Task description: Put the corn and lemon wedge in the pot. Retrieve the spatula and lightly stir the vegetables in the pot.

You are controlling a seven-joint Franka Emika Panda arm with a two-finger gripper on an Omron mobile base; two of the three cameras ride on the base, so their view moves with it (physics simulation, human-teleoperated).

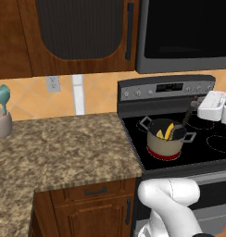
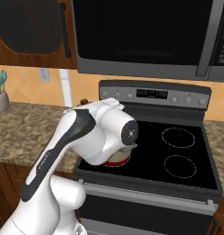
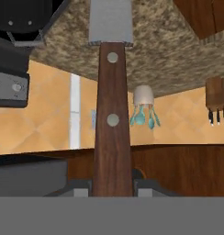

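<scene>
Kitchen: brown speckled table point(image 1: 59, 143) left of a black stove point(image 1: 212, 152), wooden cupboards above and below, an orange tiled wall behind.
Pot: the beige pot point(image 1: 165, 139) sits on the stove's near left burner, red band at its base, grey loop handles out to either side.
Vegetables: something yellow point(image 1: 169, 131) stands up inside the pot against the dark interior; I cannot tell cob from wedge at this size, but both look to be in, so I judge the loading done.
Spatula: the spatula point(image 3: 112, 114) is in the pincer, brown riveted handle rising from between the fingertips, grey blade at the far end.
Pincer: the pincer point(image 3: 112, 190) is narrow and clamped on the handle's butt; from the left base view the hand point(image 1: 216, 107) hangs above and to the right of the pot.
Axis: in the left base view the spatula's dark shaft point(image 1: 184, 121) slants from the hand down and left, with its working end at the pot's right rim, just at or inside the mouth.
Step in hand: stirring, by my reading.
Doing it well: keep the sweep small and slow inside the rim, blade low among the vegetables, without pushing the wall hard enough to slide the pot off its burner.
Bystanders: a pale holder point(image 1: 1, 122) with a teal utensil point(image 1: 3, 96) stands well apart on the table's far left.
</scene>
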